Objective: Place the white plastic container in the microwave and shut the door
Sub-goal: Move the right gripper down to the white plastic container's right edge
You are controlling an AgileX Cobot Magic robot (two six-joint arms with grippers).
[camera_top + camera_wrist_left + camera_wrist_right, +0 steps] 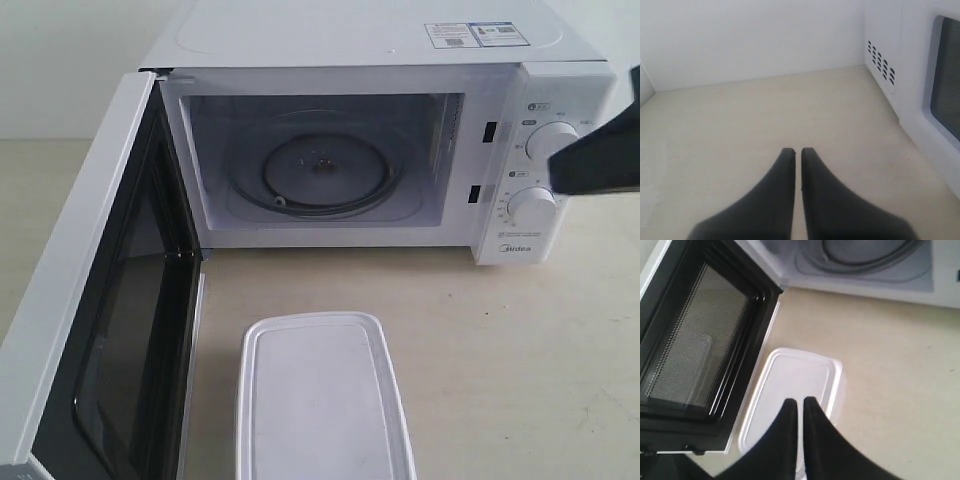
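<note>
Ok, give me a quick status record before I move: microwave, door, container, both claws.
microwave: cavity empty, turntable bare
door: swung wide open, on the left of the exterior view
container: closed, on the table in front of the microwave, not loaded
left claw: shut, empty, over bare table by the microwave's vented side
right claw: shut, empty, up by the microwave's control knobs, clear of the container

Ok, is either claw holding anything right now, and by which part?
Nothing is held. The left claw is shut over the table beside the microwave; the right claw is shut up by the microwave's control knobs, clear of the white plastic container, which lies untouched.
</note>
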